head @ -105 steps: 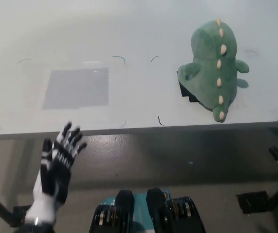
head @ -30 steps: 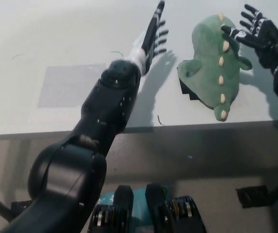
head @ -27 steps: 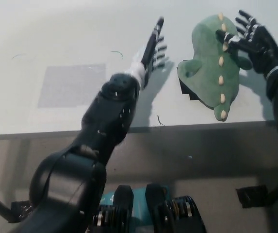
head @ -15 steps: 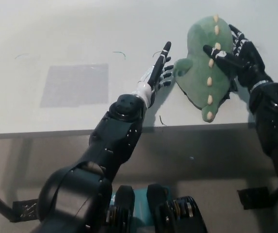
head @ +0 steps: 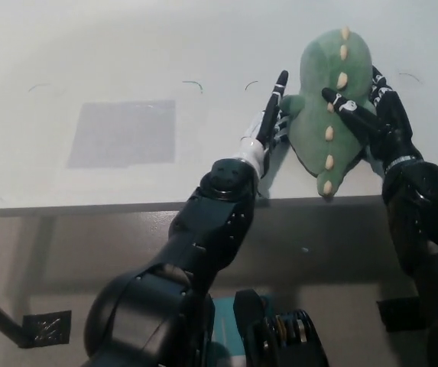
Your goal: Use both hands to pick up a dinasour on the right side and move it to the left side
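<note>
The soft green plush dinosaur [head: 327,115], cream spikes down its back, lay on the right of the smooth white counter [head: 127,53]. Left robot hand [head: 272,118] pressed flat-fingered against its near side; right robot hand [head: 371,115] cupped the other, squeezing for a two-sided lift.
</note>
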Available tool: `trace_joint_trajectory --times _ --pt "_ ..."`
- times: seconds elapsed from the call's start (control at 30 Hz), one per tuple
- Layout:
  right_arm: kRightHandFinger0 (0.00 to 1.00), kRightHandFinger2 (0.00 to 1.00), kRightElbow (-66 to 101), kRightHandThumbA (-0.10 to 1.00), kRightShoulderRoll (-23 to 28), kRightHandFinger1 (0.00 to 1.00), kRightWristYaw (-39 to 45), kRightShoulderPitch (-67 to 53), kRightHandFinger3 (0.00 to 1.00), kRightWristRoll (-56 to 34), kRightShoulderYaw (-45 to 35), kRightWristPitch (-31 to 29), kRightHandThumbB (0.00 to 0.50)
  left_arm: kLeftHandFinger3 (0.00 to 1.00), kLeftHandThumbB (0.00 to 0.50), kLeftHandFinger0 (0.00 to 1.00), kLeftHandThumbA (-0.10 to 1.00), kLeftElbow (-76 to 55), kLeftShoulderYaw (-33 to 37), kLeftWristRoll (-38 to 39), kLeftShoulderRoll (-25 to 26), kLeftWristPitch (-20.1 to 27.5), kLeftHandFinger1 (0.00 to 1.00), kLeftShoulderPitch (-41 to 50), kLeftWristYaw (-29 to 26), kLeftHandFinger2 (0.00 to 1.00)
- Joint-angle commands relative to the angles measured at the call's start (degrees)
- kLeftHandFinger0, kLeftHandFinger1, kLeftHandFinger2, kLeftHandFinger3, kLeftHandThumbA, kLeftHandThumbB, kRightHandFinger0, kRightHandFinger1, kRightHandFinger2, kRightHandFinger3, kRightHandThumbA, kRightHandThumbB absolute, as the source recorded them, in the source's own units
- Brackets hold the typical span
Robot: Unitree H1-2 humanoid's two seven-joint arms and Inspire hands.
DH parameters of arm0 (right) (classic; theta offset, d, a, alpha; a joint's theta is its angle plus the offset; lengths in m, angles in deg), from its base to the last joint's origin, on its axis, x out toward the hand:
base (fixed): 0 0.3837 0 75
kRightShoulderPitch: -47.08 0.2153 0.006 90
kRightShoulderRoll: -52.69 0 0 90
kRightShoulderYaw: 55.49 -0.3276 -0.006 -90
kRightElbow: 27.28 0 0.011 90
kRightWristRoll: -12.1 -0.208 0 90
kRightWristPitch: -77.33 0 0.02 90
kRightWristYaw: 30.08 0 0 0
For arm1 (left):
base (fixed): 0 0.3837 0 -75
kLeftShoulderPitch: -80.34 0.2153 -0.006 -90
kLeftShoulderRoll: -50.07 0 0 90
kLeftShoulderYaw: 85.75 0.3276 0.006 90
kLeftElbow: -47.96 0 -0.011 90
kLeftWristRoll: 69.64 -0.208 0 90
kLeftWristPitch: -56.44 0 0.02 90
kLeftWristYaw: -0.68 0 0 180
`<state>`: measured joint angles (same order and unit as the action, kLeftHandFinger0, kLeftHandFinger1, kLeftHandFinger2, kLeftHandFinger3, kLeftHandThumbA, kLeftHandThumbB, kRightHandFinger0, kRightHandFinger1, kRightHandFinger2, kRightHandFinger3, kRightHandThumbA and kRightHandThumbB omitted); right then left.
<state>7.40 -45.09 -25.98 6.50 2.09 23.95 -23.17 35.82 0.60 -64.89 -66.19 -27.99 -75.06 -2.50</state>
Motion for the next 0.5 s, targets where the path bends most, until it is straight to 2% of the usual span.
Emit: trace_joint_trajectory --times 0.0,0.07,0.13,0.23,0.33,0.4,0.47 --pt "1.0 1.0 4.8 1.0 -2.2 1.0 -3.3 -0.1 1.0 2.5 1.7 -2.3 0.075 1.0 0.155 1.0 1.0 -0.4 1.8 -1.3 -5.4 -0.4 1.0 -4.2 0.9 1.0" --pt "1.0 1.0 5.8 1.0 -2.5 1.0 -3.4 -0.4 1.0 2.3 1.7 -1.3 0.078 1.0 0.148 1.0 1.0 -0.3 1.8 -1.0 -5.3 1.3 1.0 -4.0 1.6 1.0" --pt "1.0 1.0 6.9 1.0 -2.9 1.0 -3.6 -0.7 1.0 2.1 1.9 0.2 0.062 1.0 0.17 1.0 1.0 -0.5 1.7 -0.6 -5.0 2.8 1.0 -3.5 2.5 1.0" --pt "1.0 1.0 6.6 1.0 -3.0 1.0 -3.0 -0.5 1.0 2.4 2.7 0.0 0.075 1.0 0.199 1.0 1.0 -0.5 1.7 -0.6 -4.6 3.4 1.0 -3.2 3.0 1.0" --pt "1.0 1.0 6.1 1.0 -2.8 1.0 -3.0 -0.4 1.0 2.6 3.3 0.5 0.084 1.0 0.184 1.0 1.0 -0.3 1.6 -0.4 -4.5 3.3 1.0 -3.1 3.1 1.0" --pt "1.0 1.0 5.2 1.0 -3.3 1.0 -2.6 -0.2 1.0 2.1 3.3 0.3 0.065 1.0 0.175 1.0 1.0 -0.4 1.7 -0.5 -4.0 3.4 1.0 -2.8 3.3 1.0" --pt "1.0 1.0 5.3 1.0 -3.2 1.0 -2.3 -0.6 1.0 1.8 3.4 0.8 0.088 1.0 0.187 1.0 1.0 -0.1 1.6 -0.5 -4.3 2.4 1.0 -2.7 2.9 1.0"
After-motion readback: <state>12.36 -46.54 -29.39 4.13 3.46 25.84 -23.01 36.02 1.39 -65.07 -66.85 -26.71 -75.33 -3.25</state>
